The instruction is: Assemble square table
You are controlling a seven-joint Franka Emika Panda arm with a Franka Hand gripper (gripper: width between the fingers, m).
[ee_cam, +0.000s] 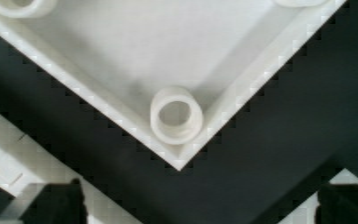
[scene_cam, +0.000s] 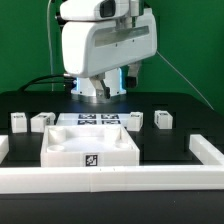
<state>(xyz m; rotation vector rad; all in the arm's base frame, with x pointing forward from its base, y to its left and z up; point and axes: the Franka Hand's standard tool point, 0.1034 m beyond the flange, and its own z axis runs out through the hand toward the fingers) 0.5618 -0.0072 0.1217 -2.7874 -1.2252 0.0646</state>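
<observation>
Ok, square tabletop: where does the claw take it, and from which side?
Probably the raised rim near a corner, from straight above, jaws straddling the wall. The tabletop lies flat, open side up, and looks too wide to span.

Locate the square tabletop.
Exterior view: the square tabletop sits mid-table, just behind the long white rail, in front of the marker board, with leg blocks off to both sides.

1. You see one corner of the square top [ee_cam: 140, 50], its raised rim forming a V against the dark table [ee_cam: 318, 130].
2. A round socket [ee_cam: 176, 112] sits just inside that corner.
3. A blurred white strip [ee_cam: 2, 165] lies apart from the top; you cannot tell what it is.
</observation>
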